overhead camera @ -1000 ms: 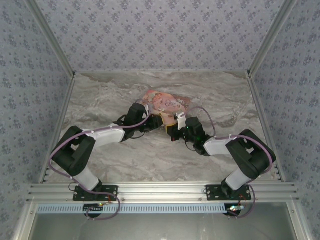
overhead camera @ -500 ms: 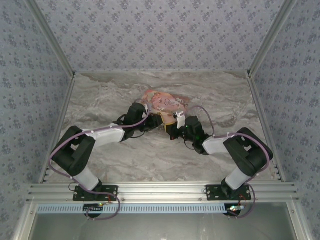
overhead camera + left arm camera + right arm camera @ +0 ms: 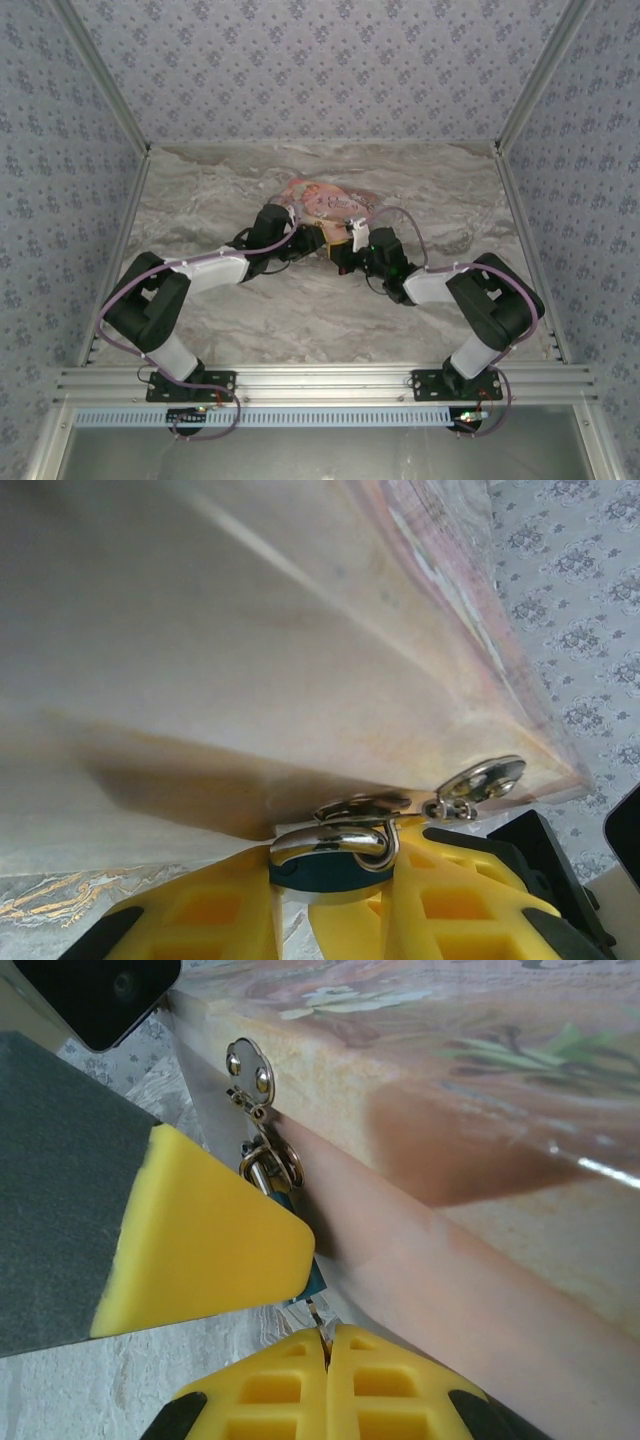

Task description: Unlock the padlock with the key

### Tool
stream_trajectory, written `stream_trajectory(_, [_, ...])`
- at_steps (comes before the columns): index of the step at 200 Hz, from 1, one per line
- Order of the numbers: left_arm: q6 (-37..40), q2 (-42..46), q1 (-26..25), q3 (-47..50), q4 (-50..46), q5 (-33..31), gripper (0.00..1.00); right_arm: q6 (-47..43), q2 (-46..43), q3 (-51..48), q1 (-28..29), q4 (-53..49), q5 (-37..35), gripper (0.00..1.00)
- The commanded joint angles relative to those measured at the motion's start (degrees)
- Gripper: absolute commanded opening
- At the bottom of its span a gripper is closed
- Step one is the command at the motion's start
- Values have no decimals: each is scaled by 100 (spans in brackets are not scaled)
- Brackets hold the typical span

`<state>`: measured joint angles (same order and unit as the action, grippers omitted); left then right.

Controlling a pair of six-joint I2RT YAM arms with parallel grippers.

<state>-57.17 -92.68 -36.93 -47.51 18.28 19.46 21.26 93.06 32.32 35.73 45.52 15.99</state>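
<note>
The right pincer (image 3: 326,1352) is sitting pressed fully shut at the near edge of its wrist view. It is pinching a thin metal sliver, which I am taking for the key (image 3: 314,1312). The sliver is poking out toward twelve o'clock. Just beyond its tip, also at twelve o'clock, the padlock (image 3: 313,1279) is showing as a small bluish glint. It is half hidden behind a yellow finger (image 3: 210,1230) of the left arm coming in from nine o'clock.

The left pincer (image 3: 331,878) is standing narrow, clamping the dark body of the padlock from both sides. The silver shackle (image 3: 335,838) is hooking up at twelve o'clock into the hasp (image 3: 250,1068). The hasp is hanging off the front edge of the pink box (image 3: 480,1110), which is lying on the marbled desk (image 3: 100,1380).

The padlock's long axis appears to be running twelve to six, shackle far and base near, roughly in line with the key. So the left arm is already bracing it, and the right arm is the one needing to push straight ahead. I cannot make out whether the tip is touching the keyway.
</note>
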Motion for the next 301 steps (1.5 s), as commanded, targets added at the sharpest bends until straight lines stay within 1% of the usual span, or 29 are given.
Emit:
stream_trajectory(1, [-14,38,-114,-191,176,453,25,123,-59,422,-30,660,254,3])
stream_trajectory(69, [-46,-26,-112,-233,134,450,25,341,-95,422,-36,789,339,3])
stream_trajectory(95, [-115,-98,-77,-237,131,463,25,381,-59,459,35,548,205,2])
stream_trajectory(130, [-317,-260,11,-121,430,435,28,423,91,316,75,519,84,2])
stream_trajectory(172, [-546,-581,75,-63,746,511,31,554,420,231,51,730,67,2])
stream_trajectory(199, [-629,-611,137,30,779,424,36,652,577,205,49,771,25,2])
stream_trajectory(242, [-681,-511,197,213,822,289,49,936,809,142,66,814,-18,2])
stream_trajectory(277, [-637,-226,289,435,664,115,63,1137,813,109,101,688,-34,2])
stream_trajectory(301, [-672,-34,370,626,686,58,65,1312,815,144,117,590,21,2])
